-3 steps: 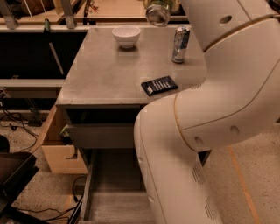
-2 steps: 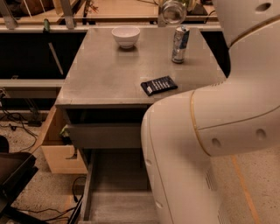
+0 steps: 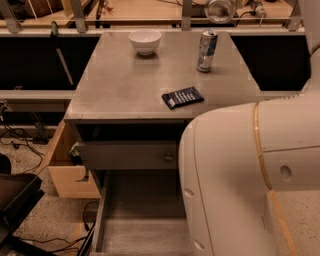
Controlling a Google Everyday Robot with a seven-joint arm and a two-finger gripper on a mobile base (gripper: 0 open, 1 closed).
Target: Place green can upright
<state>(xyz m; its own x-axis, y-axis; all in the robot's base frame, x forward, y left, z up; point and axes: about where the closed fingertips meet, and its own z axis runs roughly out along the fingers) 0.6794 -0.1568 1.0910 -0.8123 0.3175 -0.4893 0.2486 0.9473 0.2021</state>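
The green can [image 3: 220,10] hangs in the air at the top edge of the view, above the table's far right side, lying on its side with its round silver end towards the camera. My gripper [image 3: 243,9] is at the top edge just right of the can and holds it; most of the gripper is cut off by the frame. My white arm [image 3: 250,175] fills the lower right and rises along the right edge.
On the grey table [image 3: 125,85] stand a white bowl [image 3: 145,40] at the far left, a tall slim silver-blue can [image 3: 206,50] upright at the far right, and a flat black packet [image 3: 183,97] near the front edge. An open drawer [image 3: 140,220] is below.
The held can has moved to the right along the top of the view, from above the table's middle to above its right side. The arm has swung right. The things on the table have not moved.
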